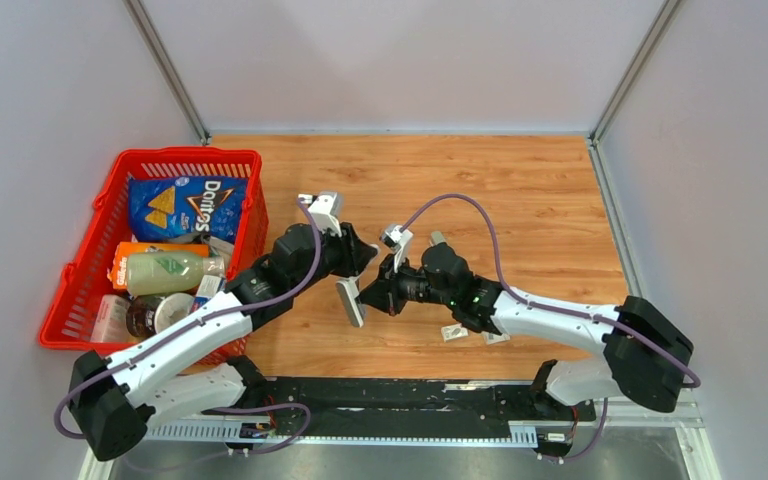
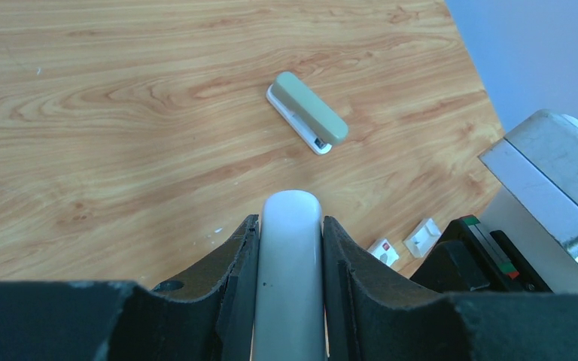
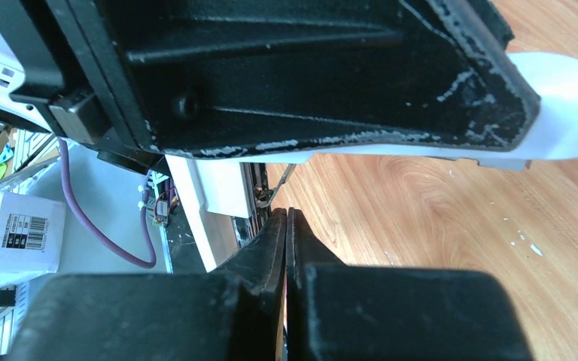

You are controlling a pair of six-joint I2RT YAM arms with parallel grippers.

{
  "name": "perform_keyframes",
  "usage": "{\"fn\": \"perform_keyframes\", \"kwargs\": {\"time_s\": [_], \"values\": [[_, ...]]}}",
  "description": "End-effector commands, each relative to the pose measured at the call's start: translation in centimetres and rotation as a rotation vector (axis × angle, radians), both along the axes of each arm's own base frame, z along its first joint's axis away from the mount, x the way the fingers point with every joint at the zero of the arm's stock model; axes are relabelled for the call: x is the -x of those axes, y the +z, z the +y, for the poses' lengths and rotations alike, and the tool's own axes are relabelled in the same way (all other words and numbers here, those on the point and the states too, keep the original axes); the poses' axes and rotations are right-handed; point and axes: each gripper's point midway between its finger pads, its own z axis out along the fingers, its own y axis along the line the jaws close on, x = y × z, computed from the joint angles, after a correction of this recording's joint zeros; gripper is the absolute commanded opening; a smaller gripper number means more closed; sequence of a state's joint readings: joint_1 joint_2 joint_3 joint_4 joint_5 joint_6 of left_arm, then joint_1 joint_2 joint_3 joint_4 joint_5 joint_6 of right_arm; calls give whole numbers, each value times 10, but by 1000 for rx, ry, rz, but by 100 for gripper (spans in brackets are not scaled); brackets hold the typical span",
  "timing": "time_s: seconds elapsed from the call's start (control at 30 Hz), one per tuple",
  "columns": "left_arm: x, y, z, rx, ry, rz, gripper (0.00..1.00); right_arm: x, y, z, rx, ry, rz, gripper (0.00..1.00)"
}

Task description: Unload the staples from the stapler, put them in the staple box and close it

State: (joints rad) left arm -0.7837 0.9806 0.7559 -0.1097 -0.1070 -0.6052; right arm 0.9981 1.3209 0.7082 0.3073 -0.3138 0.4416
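Note:
My left gripper (image 1: 358,262) (image 2: 290,222) is shut on a white stapler (image 1: 348,300) (image 2: 290,256) and holds it above the wooden table, its end pointing down. In the right wrist view the white stapler (image 3: 564,90) sticks out past the left gripper's black finger (image 3: 308,68). My right gripper (image 1: 372,297) (image 3: 286,214) is shut with nothing showing between its jaws, right beside the held stapler. A second, grey-green stapler (image 2: 306,113) lies closed on the table. No staples show in any view.
A red basket (image 1: 190,153) with a chip bag, bottles and cans stands at the left. Two small white boxes (image 1: 453,332) (image 1: 495,338) lie near the right arm; they also show in the left wrist view (image 2: 382,252) (image 2: 421,237).

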Motion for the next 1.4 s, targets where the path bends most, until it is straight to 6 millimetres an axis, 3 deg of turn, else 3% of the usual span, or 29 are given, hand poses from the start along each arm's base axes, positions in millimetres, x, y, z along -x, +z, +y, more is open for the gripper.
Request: {"fn": "perform_keyframes", "kwargs": {"time_s": [0.0,0.33,0.67,1.17,1.37], "values": [[-9,1,0,2,35,-8,0,14,19,14,-96,98,-17,0],[-10,-25,-1,-70,26,52,0,7,16,17,-89,105,-43,0],[-14,-31,-3,-115,27,65,0,4,11,23,-99,127,-22,0],[-9,0,-3,-83,-4,21,0,-11,10,-6,2,11,-50,0],[-1,22,-2,-40,-24,-4,0,-21,7,-24,86,-81,-66,0]]}}
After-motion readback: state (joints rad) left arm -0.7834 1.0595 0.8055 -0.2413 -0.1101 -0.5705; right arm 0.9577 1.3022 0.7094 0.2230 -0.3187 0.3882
